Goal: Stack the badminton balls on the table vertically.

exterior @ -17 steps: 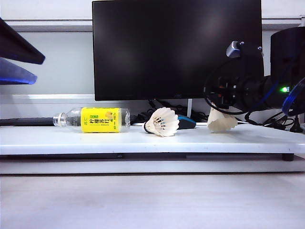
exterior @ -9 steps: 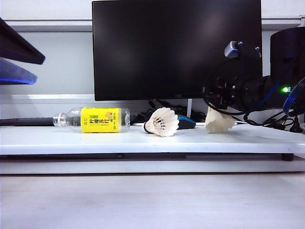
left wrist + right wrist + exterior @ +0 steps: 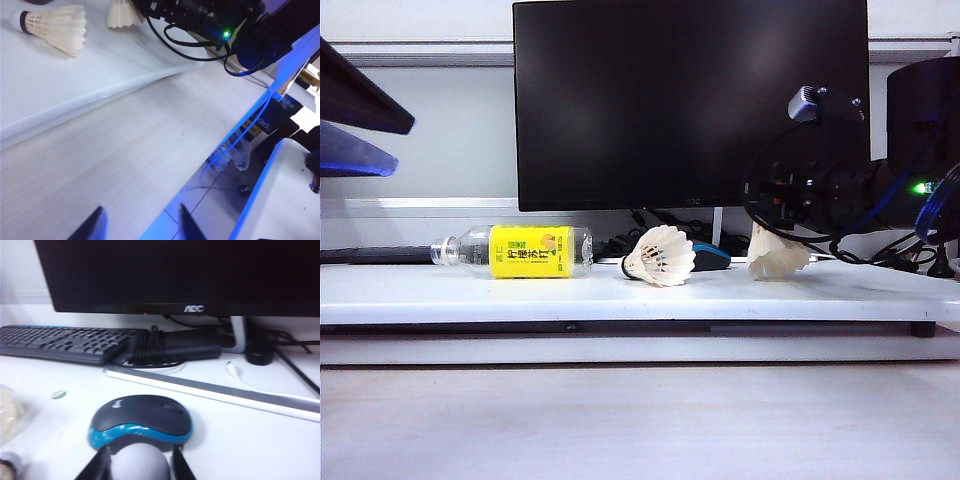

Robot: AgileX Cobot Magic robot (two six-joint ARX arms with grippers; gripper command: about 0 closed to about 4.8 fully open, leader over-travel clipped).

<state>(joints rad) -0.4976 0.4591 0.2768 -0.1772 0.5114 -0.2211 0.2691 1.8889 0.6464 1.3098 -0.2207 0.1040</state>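
The black monitor (image 3: pixel 690 100) fills the upper middle of the exterior view, its stand mostly hidden behind clutter. Below it the white table (image 3: pixel 620 295) runs the full width of the frame, with the pale wood-grain surface (image 3: pixel 620 420) across the bottom. The right arm (image 3: pixel 880 180) enters at the right edge as a dark mass of cables and housing, so its fingers are hard to make out there. The left arm shows only as dark blurred shapes cut off at the upper left edge.

A clear bottle (image 3: pixel 515 251) with a yellow label lies on its side at centre left; whether it holds liquid cannot be told. One shuttlecock (image 3: pixel 660 256) lies on its side at the middle of the table, partly covering the blue-and-black mouse (image 3: pixel 712 257) behind it. The second shuttlecock (image 3: pixel 776 255) stands at centre right with its feather skirt down on the table and its tip hidden under the right gripper (image 3: pixel 138 465). In the right wrist view that gripper clasps the rounded white cork between its two fingers, at the bottom middle of the frame.

The left gripper (image 3: pixel 140 225) hangs over the wood-grain surface, its fingertips parted and grasping nothing.
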